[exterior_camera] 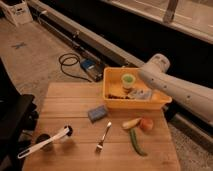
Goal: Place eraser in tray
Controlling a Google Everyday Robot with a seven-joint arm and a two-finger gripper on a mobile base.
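The eraser [97, 113] is a blue-grey block lying on the wooden table [75, 100], just in front of the tray's left front corner. The tray [112, 99] is a yellow bin at the table's far right, with a green cup [128, 80] and some small items inside. My white arm [175, 90] comes in from the right over the tray's right end. My gripper [141, 93] shows as a grey shape just above the tray's right half, well over a hand's width from the eraser.
A fork [103, 137] lies at the table's front centre. A white-handled brush [42, 142] lies at the front left. A green pod [136, 141], a pale piece [131, 123] and an orange fruit [146, 124] lie in front of the tray. A cable and blue box [89, 66] lie on the floor behind.
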